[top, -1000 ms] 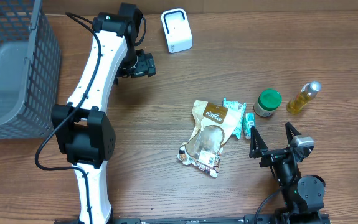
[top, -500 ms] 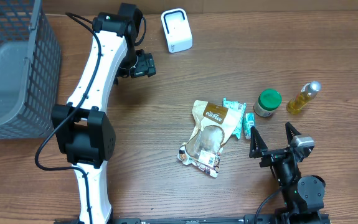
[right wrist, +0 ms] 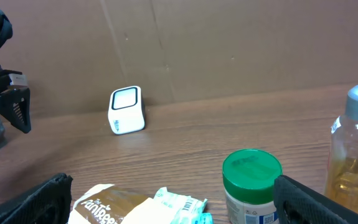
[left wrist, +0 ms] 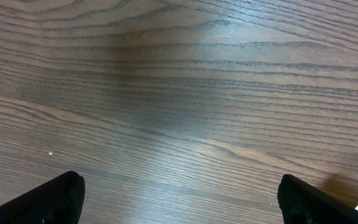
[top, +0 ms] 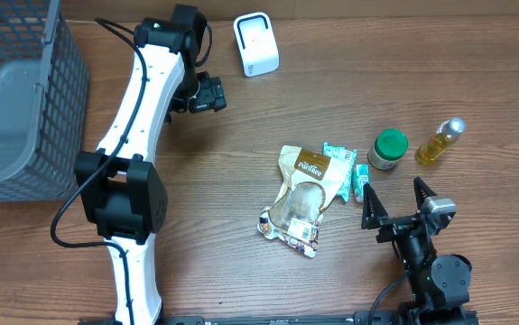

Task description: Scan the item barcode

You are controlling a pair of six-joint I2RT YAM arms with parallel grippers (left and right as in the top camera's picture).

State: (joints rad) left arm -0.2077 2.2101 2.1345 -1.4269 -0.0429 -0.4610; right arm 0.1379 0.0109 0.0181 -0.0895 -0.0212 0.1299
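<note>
Tan plastic snack pouch (top: 302,194) lies mid-tabletop (top: 232,262) near a green-lidded jar (top: 388,150) and a clear bottle of yellow liquid (top: 440,143) — grey mesh basket (top: 60,81) far left; left claw (left wrist: 188,202) and right claw (top: 393,191) both gape wide, empty

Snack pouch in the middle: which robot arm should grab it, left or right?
Right, probably. The right end effector, open, sits close beside the snack pouch; the left end effector hovers far off near the white scanner.
</note>
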